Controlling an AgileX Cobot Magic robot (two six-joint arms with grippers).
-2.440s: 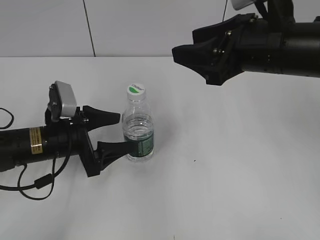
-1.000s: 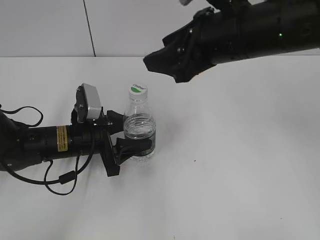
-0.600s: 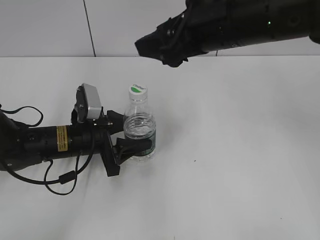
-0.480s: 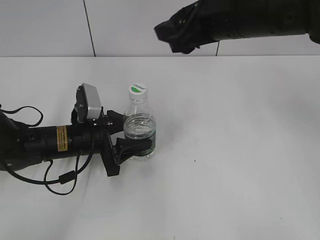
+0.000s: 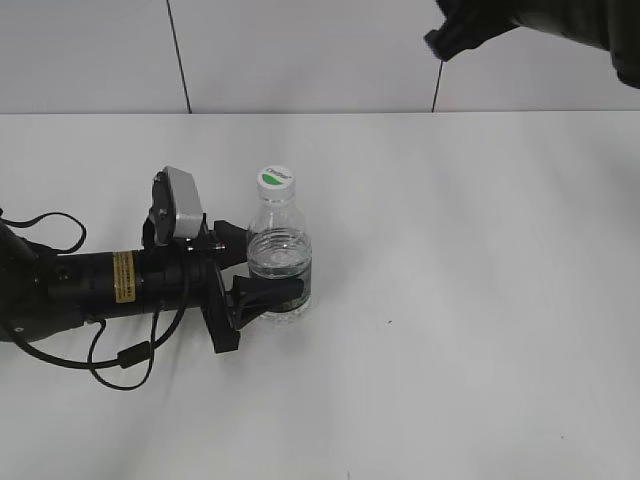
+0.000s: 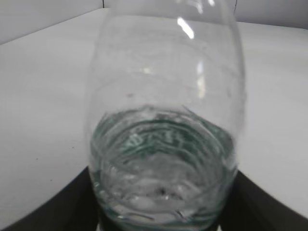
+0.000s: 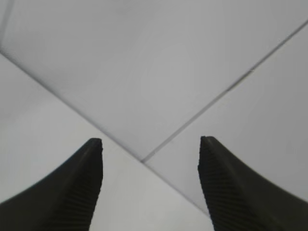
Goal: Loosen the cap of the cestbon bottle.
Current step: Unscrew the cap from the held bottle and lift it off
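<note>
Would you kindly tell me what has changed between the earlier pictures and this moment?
The left gripper slid forward and closed its jaws on the cestbon bottle, which it now holds. The right gripper, open, first swung in above the cap, then pulled back to the upper right, far from it. The bottle stayed upright in the same spot on the table, cap still on.

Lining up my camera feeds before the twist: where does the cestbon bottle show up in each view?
Exterior view: cestbon bottle stands left of centre, held by the left gripper.
Left wrist view: it fills the frame, black fingers at its base.
Right wrist view: not in it.
Shared landmark: the white table.
</note>
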